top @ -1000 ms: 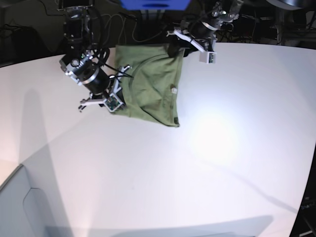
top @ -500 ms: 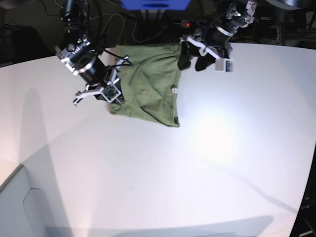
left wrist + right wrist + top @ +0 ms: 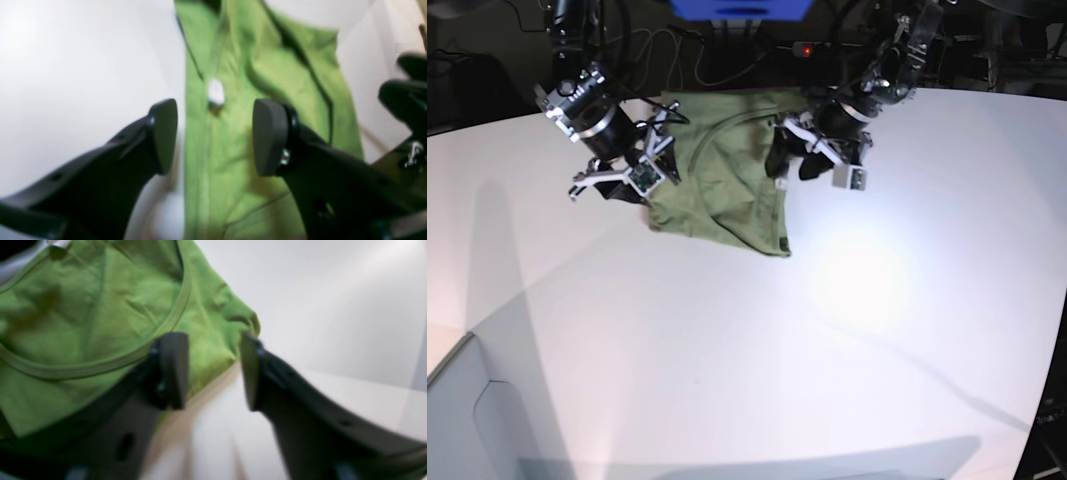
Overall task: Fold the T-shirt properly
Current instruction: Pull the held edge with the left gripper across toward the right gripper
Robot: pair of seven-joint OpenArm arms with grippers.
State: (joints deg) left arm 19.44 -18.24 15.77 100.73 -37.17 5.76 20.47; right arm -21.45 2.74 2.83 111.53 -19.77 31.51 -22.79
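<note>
Now: T-shirt [image 3: 727, 190] on table [image 3: 827, 340] (folded, wrinkly).

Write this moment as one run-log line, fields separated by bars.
left pincer: open over T-shirt | right pincer: open at T-shirt edge | T-shirt: partly folded on white table

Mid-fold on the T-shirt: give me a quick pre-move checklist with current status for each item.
1. Left claw open, nothing held: ok.
2. Right claw open, cloth released: ok; the shirt edge lies between its fingers, unpinched.
3. T-shirt lying on the table, not dangling: ok.
4. Fold neat and square: not ok; wrinkled, lower edge runs slanted.
5. White tag tucked in: not ok, it shows on top.
6. Claws clear of each other: ok, on opposite sides of the shirt.
</note>
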